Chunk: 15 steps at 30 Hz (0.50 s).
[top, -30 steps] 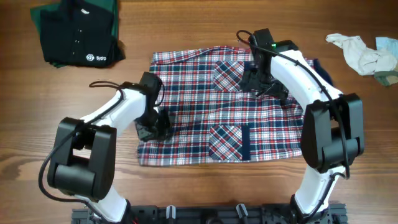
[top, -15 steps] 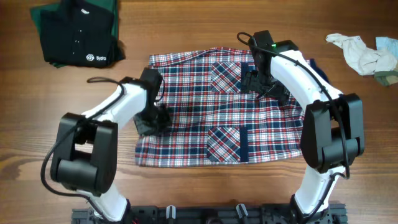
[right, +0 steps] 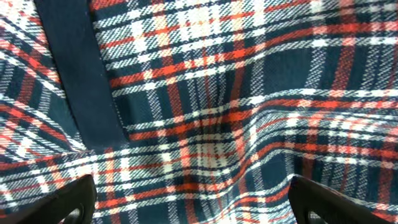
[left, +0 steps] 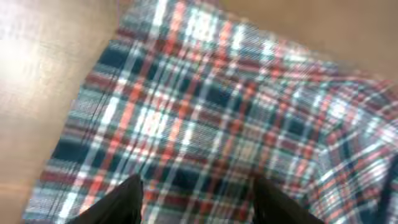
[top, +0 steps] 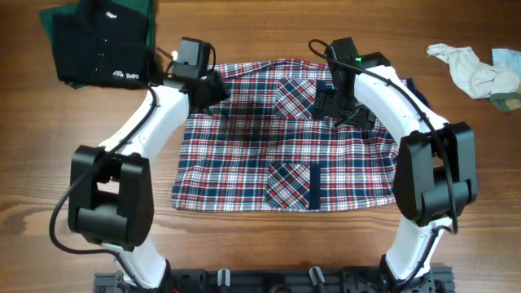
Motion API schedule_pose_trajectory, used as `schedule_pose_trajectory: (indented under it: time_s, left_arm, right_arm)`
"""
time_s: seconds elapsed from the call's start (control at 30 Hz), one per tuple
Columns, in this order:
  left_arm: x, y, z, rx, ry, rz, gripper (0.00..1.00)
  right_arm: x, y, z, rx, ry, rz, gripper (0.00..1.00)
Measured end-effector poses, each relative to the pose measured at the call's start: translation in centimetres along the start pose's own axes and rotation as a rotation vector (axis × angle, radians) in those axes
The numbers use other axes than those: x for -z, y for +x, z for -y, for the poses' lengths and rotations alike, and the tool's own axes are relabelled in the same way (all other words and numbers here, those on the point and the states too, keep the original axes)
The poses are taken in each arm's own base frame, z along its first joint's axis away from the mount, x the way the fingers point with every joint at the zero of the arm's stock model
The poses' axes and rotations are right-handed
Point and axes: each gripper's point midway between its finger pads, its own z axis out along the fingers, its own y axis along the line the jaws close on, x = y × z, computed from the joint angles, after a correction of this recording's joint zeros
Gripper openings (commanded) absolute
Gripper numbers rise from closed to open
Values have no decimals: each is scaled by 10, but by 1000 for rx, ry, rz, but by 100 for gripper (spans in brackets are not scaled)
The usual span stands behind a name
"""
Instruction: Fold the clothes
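Your left claw (left: 200, 198) has its fingers (left: 127, 199) spread and pinches nothing, just above the plaid shirt (top: 260, 142) at its far left corner. Your right claw (right: 194, 200) gapes wide over the far right part. The shirt lies flat mid-tabletop (top: 269, 252), long axis left to right, running toward the near edge from both claws. Each arm is nearer its own far corner.

Counted one plaid shirt (top: 269, 155) bearing two patch pockets (top: 295, 96), one black garment (top: 98, 49), one pale cloth (top: 476, 69), plus one left gripper (left: 198, 190) and one right gripper (right: 193, 193).
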Motion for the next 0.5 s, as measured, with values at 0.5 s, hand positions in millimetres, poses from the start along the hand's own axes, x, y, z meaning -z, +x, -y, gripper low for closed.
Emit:
schedule_pose_trajectory:
  time_s: [0.5]
  left_arm:
    - [-66,-57,-27,285,111,135,57]
  right_arm:
    - [0,1,-2,3,-13,-6,100]
